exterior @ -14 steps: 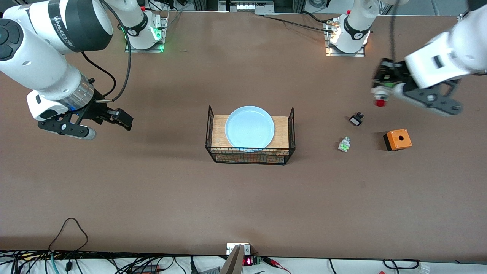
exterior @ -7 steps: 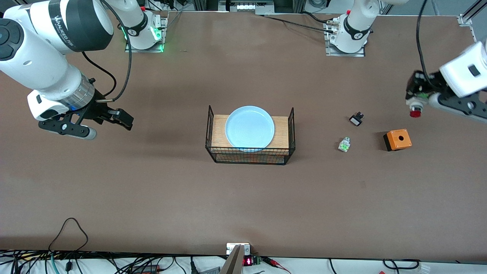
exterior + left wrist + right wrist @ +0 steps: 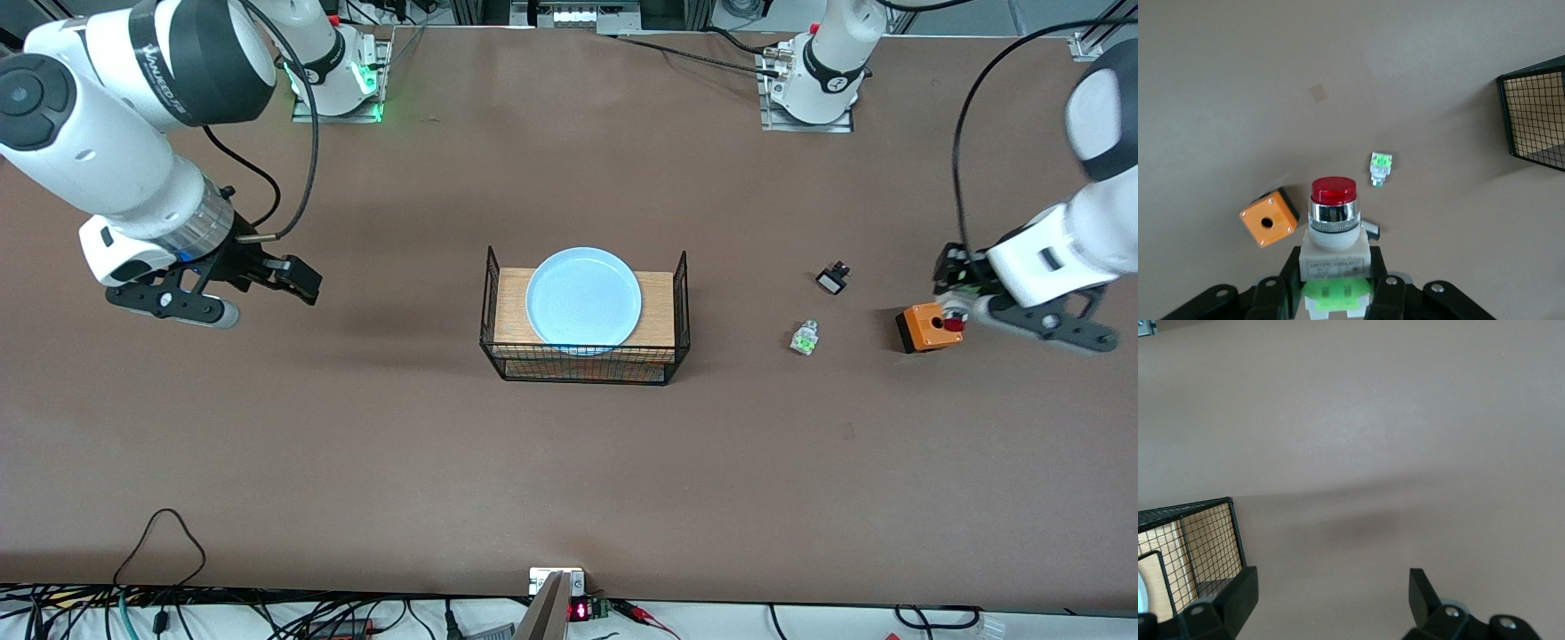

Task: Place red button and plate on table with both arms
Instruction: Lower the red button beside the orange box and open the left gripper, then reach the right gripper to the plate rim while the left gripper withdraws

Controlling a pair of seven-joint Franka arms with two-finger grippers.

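**One button up, one plate on the rack**

The left gripper (image 3: 958,307) is clamped on the single red button (image 3: 1333,207), cap pointing down, up in the air over the one orange box (image 3: 928,326) at the left arm's end of the table (image 3: 356,444). Two small parts lie loose nearby: a green-and-white part (image 3: 805,338) and a black part (image 3: 832,280), farther from the front camera. The one light-blue plate (image 3: 583,299) rests on the wooden top of the lone black wire rack (image 3: 584,356) at mid-table. The right gripper (image 3: 258,293) hangs over bare table toward the right arm's end, jaws spread wide, holding nothing.
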